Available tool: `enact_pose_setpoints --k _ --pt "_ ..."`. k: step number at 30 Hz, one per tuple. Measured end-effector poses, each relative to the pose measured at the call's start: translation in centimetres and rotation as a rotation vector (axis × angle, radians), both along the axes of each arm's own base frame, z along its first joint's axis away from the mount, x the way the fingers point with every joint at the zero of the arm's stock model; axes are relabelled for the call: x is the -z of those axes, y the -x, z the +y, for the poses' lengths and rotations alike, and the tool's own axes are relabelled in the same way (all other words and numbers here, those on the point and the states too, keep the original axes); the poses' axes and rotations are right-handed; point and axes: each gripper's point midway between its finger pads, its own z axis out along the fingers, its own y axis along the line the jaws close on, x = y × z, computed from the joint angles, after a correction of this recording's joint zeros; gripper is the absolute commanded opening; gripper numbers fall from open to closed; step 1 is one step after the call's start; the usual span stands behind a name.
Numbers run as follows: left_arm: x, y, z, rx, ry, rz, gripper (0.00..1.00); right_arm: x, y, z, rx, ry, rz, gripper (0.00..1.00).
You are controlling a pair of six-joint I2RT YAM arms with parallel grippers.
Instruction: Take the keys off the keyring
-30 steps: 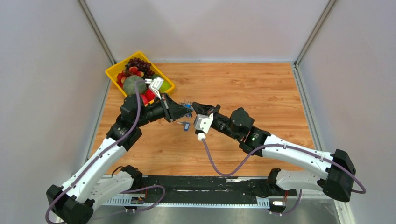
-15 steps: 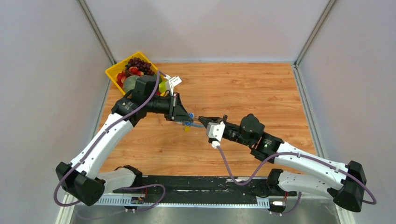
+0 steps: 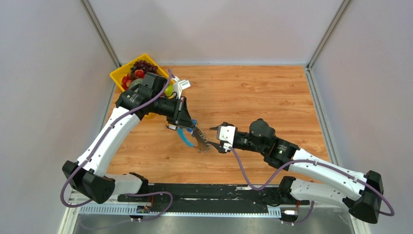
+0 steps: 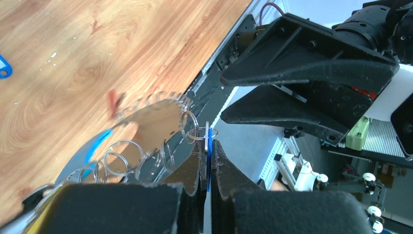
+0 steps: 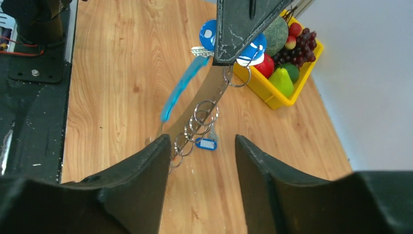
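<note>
**Keyring hangs from the clamped left claw; right claw gapes beside it**

The keyring [image 5: 176, 92] hangs down from the tips of the left claw [image 4: 208, 148], lifted off the wood. One side of the loop is a light-blue band and the other a string of linked silvery rings, both a little blurred. The left claw's fingers are pressed together on a thin blue edge at the top of the loop, with one ring linked just beyond their tips. A blue-headed key [image 5: 208, 34] sits right against those tips, its silver blade poking out sideways.

The lower rings reach toward the right claw [image 3: 213, 137], whose fingers stand apart and grip nothing. The lowest rings end close to one fingertip; I cannot tell whether they touch it. In the gap between those fingers a blue key [image 5: 205, 144] tag with a white label shows just past the rings. Whether it hangs from them or lies on the table [image 3: 253, 92], I cannot tell.

Behind the left claw, a yellow basket [image 5: 280, 101] holds fruit.
</note>
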Motion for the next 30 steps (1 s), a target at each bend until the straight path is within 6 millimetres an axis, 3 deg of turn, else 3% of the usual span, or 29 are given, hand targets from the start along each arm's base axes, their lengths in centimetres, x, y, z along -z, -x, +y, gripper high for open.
enact_pose_setpoints --k 3,10,22,30 --pt "-0.1 0.0 0.0 0.001 0.005 0.002 0.00 0.4 0.0 -0.1 0.021 -0.005 0.055 0.79" --pt "-0.9 0.3 -0.1 -0.001 0.034 -0.021 0.00 0.8 0.1 0.3 0.054 -0.073 0.166 0.92" --pt "-2.1 0.9 -0.2 0.001 0.077 -0.027 0.00 3.2 -3.4 0.1 0.259 -0.142 0.214 0.95" --pt "-2.9 1.8 0.1 0.005 0.094 -0.056 0.00 3.6 -6.8 -1.8 0.425 -0.141 0.180 0.94"
